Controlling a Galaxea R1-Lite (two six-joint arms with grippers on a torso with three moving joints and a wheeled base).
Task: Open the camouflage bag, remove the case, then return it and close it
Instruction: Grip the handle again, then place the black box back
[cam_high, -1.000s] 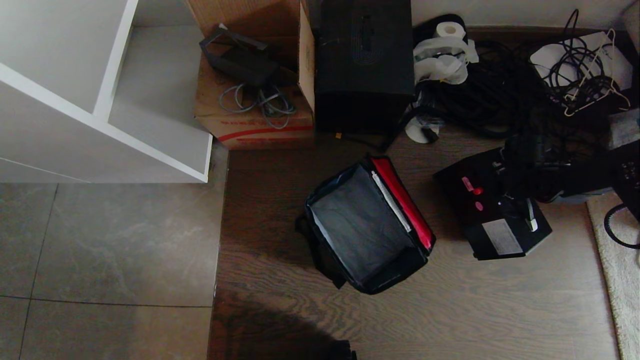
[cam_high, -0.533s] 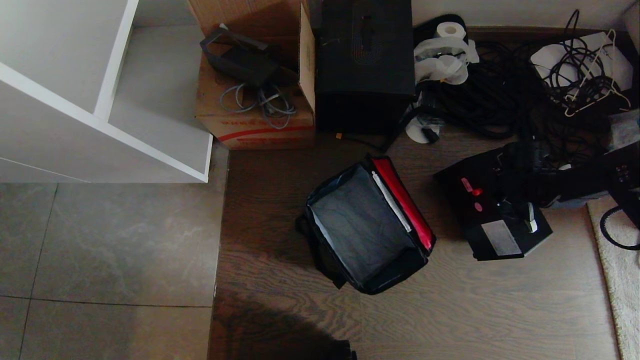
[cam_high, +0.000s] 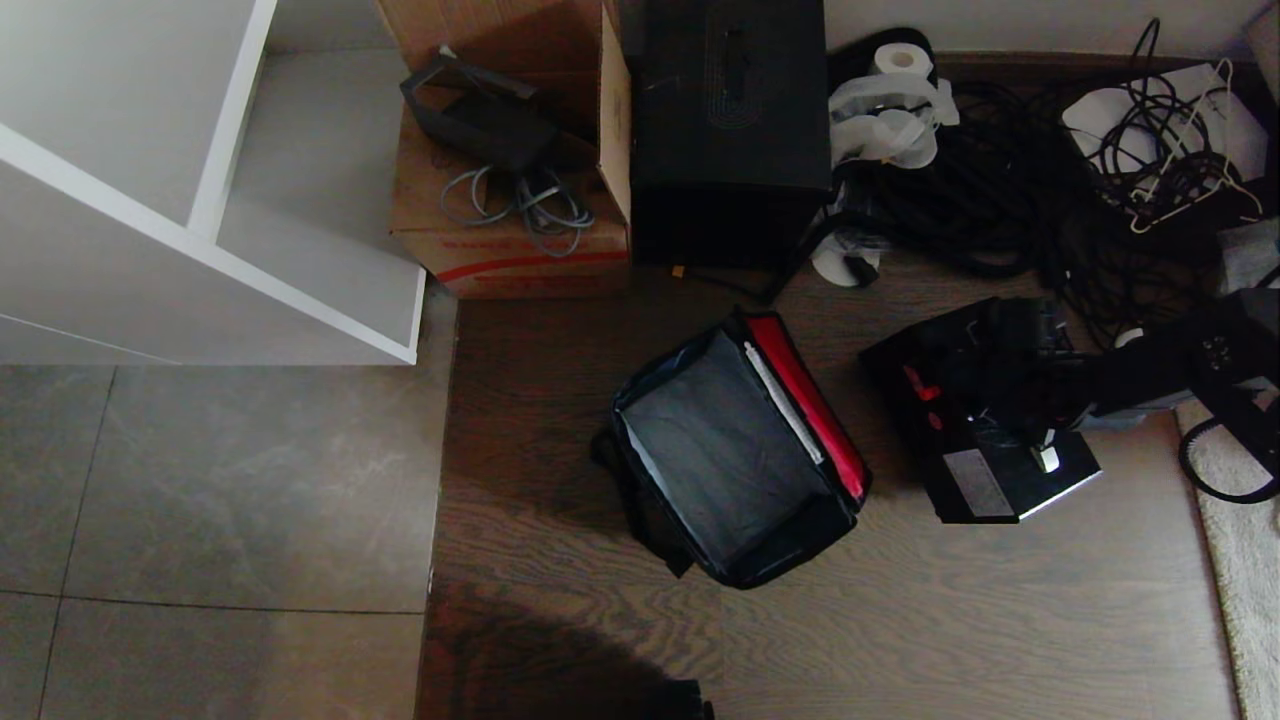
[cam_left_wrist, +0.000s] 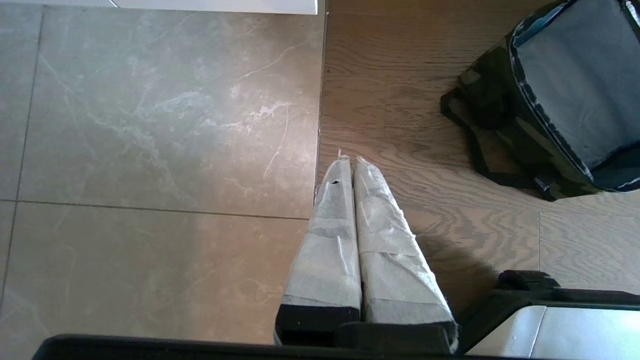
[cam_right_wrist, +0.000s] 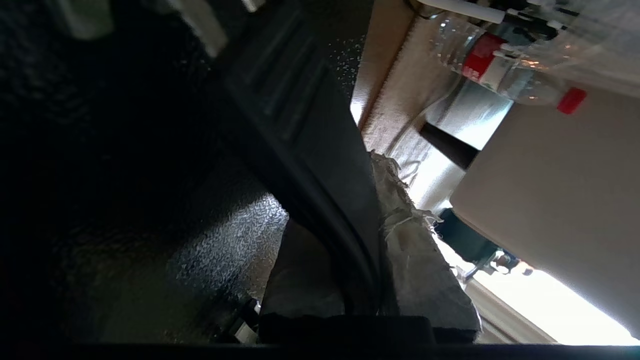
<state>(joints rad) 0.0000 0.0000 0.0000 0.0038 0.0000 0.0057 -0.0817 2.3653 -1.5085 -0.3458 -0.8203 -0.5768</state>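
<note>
The camouflage bag (cam_high: 735, 455) stands open on the wooden floor, its red lid lining folded back and its black interior empty; its camouflage side (cam_left_wrist: 505, 130) also shows in the left wrist view. To its right lies the case (cam_high: 985, 480), a black box with a red mark. My right gripper (cam_high: 1000, 370) is over the case's top. In the right wrist view that gripper (cam_right_wrist: 345, 210) is shut on the case's black handle (cam_right_wrist: 310, 150), one taped finger on each side of the bar. My left gripper (cam_left_wrist: 347, 159) hangs shut and empty over the floor, left of the bag.
A brown cardboard box (cam_high: 510, 230) with a red stripe and a tall black box (cam_high: 730, 130) stand behind the bag. A white cabinet (cam_high: 200, 200) fills the left. Tangled cables (cam_high: 1000, 200) lie behind the case, and a pale rug (cam_high: 1240, 520) borders the right edge.
My right gripper has shut on the case's handle. The right arm has shifted left, and the case has tipped and slid slightly. The bag and the left arm have not moved.
</note>
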